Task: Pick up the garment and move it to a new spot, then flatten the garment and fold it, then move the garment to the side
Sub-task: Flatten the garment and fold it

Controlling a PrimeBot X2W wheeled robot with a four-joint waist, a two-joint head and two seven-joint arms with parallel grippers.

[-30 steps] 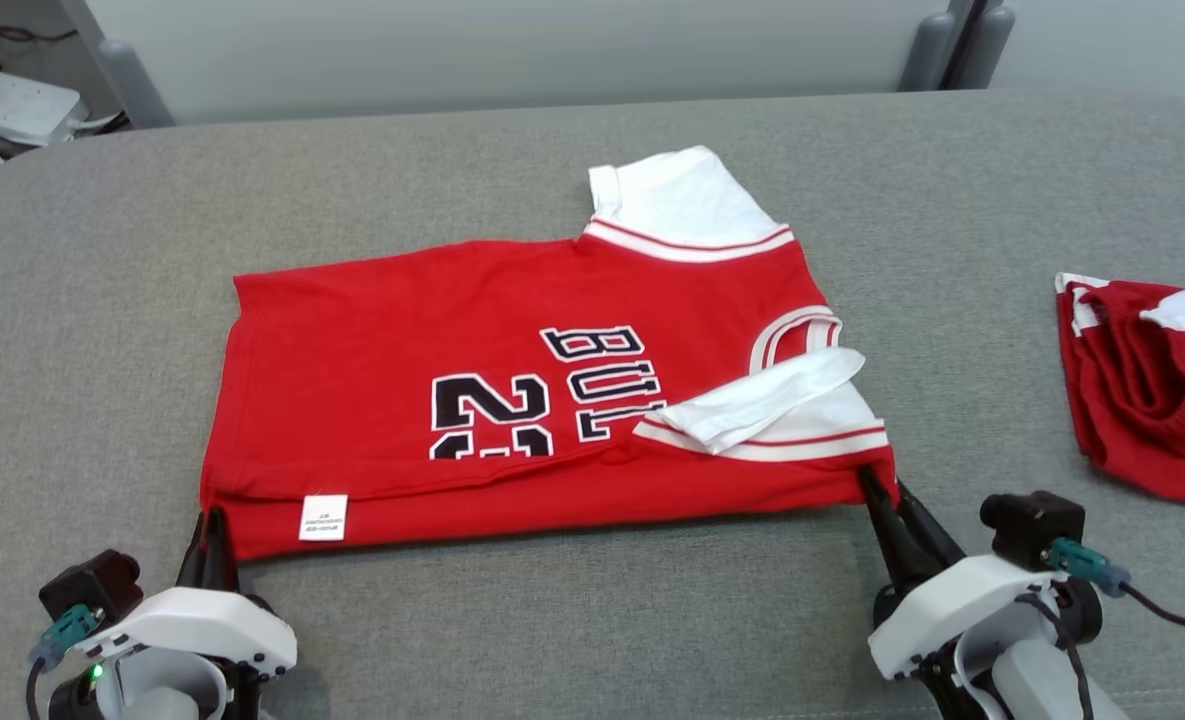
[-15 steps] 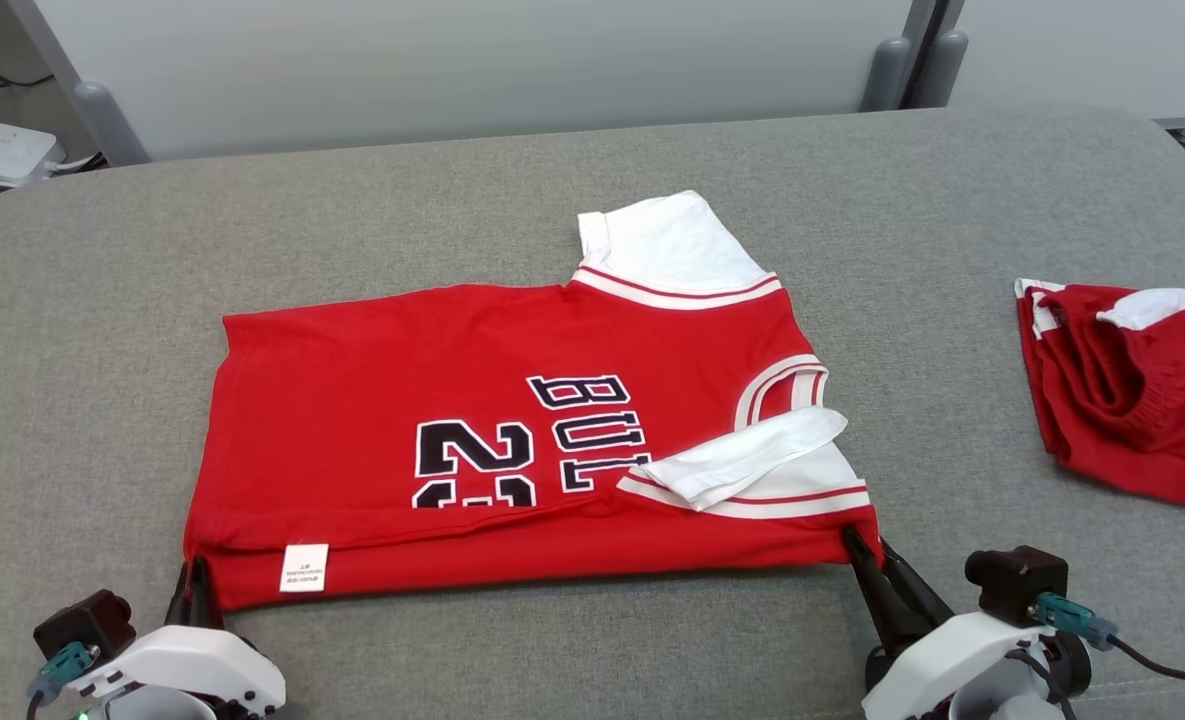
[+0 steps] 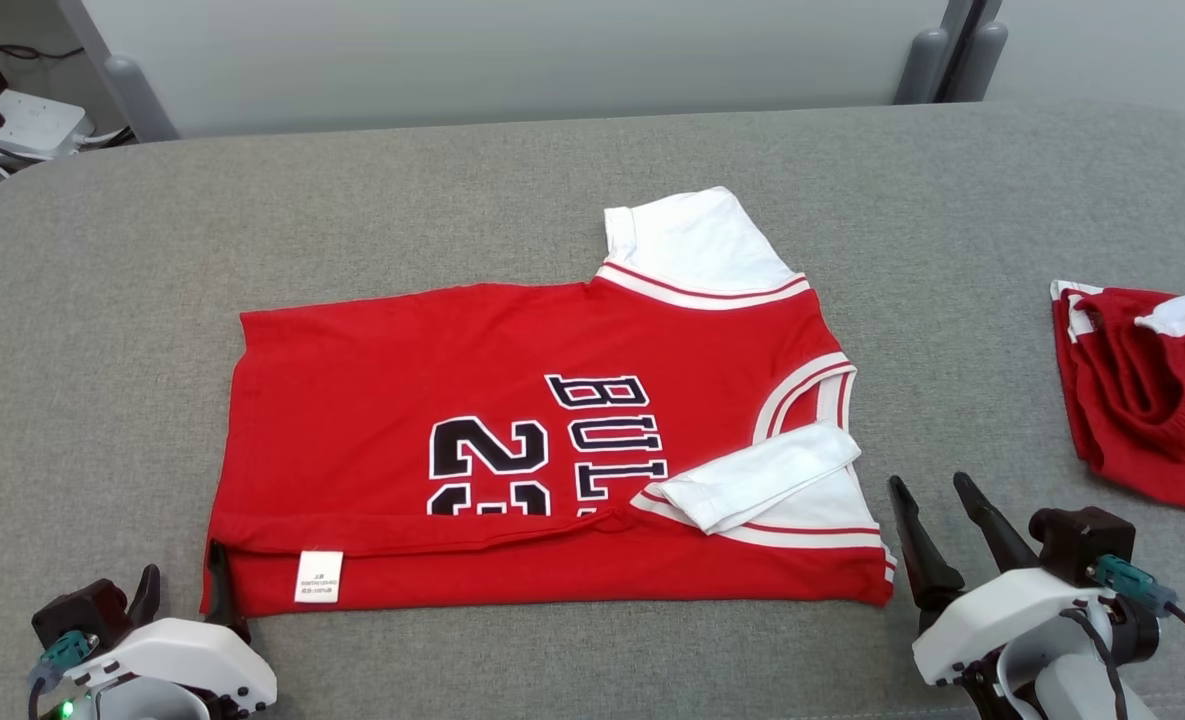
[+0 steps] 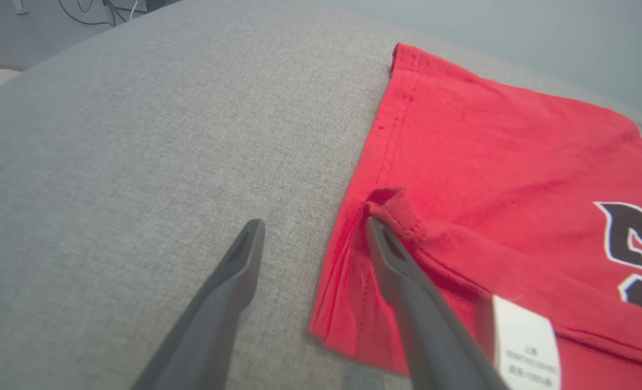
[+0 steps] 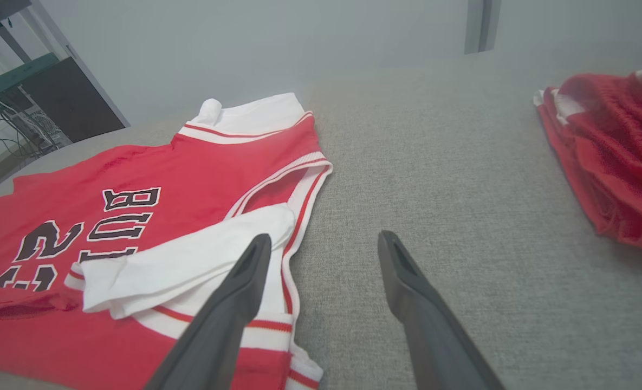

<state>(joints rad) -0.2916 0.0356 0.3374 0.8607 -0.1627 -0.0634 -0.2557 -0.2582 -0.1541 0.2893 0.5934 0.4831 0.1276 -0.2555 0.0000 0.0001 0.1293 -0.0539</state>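
1. The red cotton jersey (image 3: 402, 400) with white sleeves lies flat in the middle of the grey fabric-covered surface (image 3: 592, 170), closer to the near edge. Its hem points toward the left edge and its neck toward the right edge.
2. A strip along its near side is turned over onto the front, and the near white sleeve (image 3: 752, 480) is folded in on top. So I judge that the folding step is in hand and the first fold is done.
3. The left hand (image 3: 180, 580) is at the near left corner of the jersey. Its fingers stand apart: one lies over the red hem, the other over bare surface, and no cloth is pinched between them.
4. The right hand (image 3: 927, 482) is just beside the near right corner, over bare surface, with its fingers also wide apart and nothing between them.
5. The far white sleeve (image 3: 697, 235) sticks out toward the far edge. The next move probably calls for both hands to reach to the far side, take that edge and bring it toward the near edge without disturbing the first fold.
6. The black letters (image 3: 607, 425) with white outline read "BUL"; the rest is under the fold. Beside them the black number (image 3: 487, 460) looks like "23", with its lower half covered.
7. The white sewn-in label (image 3: 319, 576) near the left hand carries print that is too small to read.
8. A second red and white garment (image 3: 1142, 390) lies crumpled at the right edge, well apart.
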